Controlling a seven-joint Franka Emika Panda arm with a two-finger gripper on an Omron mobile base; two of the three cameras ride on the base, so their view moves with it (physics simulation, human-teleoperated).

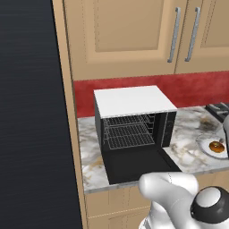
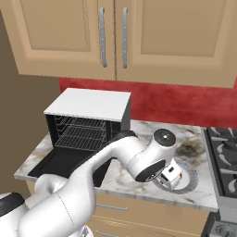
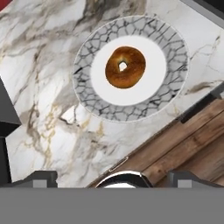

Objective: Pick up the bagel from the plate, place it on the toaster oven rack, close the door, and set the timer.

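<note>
I see the bagel lying flat mid-plate on the marble counter, approx 12 o'clock from the gripper hovering above; jaws spread wide, nothing held; oven door dropped open, toaster oven rack bare.

A glossy, golden-brown crust is shown on the bagel. The plate is rimmed with a crackled grey glaze. The surface is veined polished marble. The toaster oven rack is formed of silver wire.
</note>
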